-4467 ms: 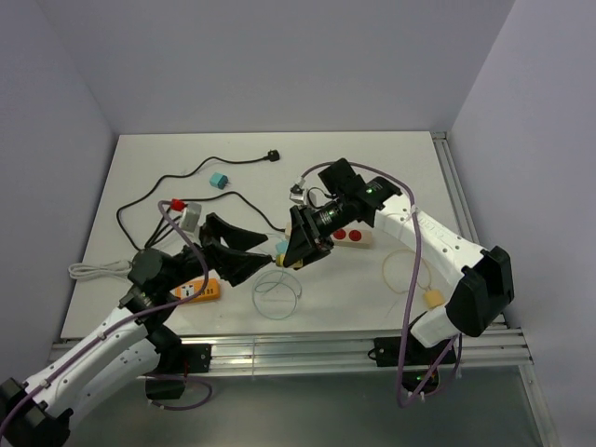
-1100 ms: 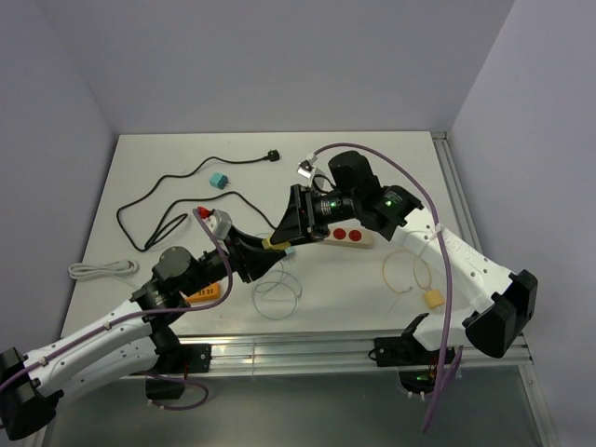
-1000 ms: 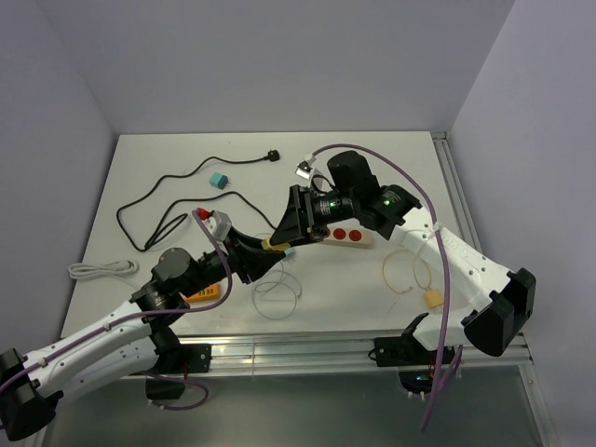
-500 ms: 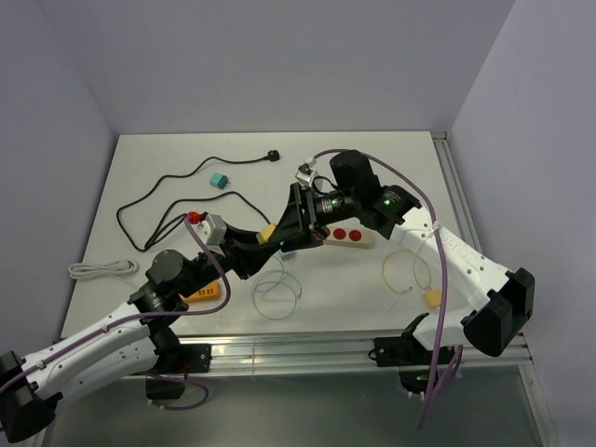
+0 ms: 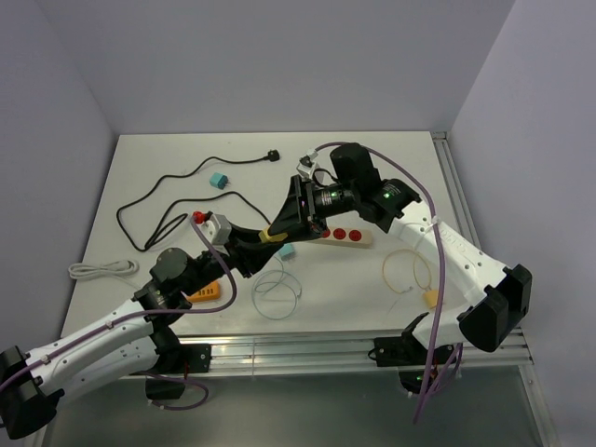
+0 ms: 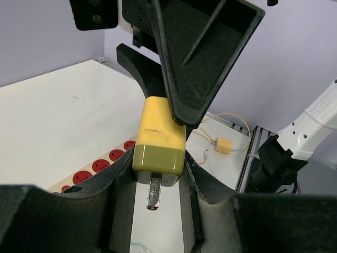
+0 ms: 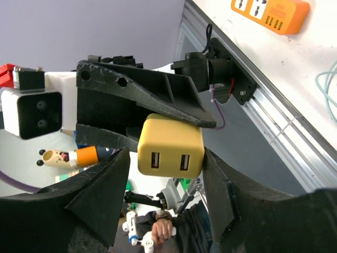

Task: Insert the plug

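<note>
Plug (image 6: 158, 142): a two-tone charger block, yellow above and olive at the pin end, with one flat metal pin showing and two ports on the opposite face. It hangs in the air between the arms, over the table (image 5: 391, 154) and near the power strip (image 5: 349, 236). We judge it light, rigid and smooth-sided, best taken on its flat flanks, away from the pin. The left gripper (image 6: 157, 168) clamps those flanks. The right gripper (image 7: 167, 153) brackets the body closely, but we cannot tell whether it grips.
</note>
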